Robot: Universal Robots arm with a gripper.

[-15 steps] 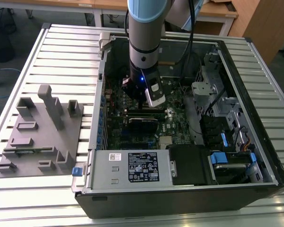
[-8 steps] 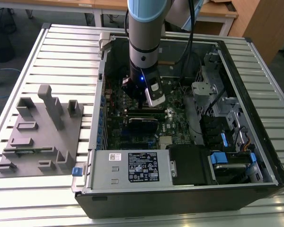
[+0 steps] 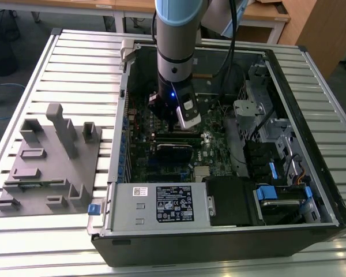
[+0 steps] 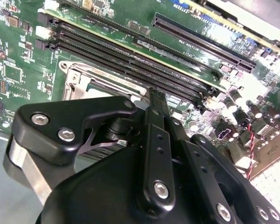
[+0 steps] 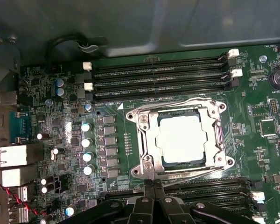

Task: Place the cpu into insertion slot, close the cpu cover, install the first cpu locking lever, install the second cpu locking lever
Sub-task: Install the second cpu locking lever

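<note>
Pincer (image 5: 153, 186) w/ fingers pressed together is hovering just beside the insertion slot (image 5: 179, 140) edge, gripping nothing. Cpu (image 5: 181, 138) is sitting in the slot w/ cpu cover (image 5: 144, 140) lying closed around it, inside the open computer case (image 3: 311, 190).

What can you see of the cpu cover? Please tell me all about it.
The cpu cover is a thin frame of shiny silver metal with a large square window. It lies flat over the insertion slot on the green board, closed. The pale cpu shows through its window. Screws sit at its corners, and thin wire levers run along its edges. The pincer is just beside its edge; contact cannot be told.
</note>
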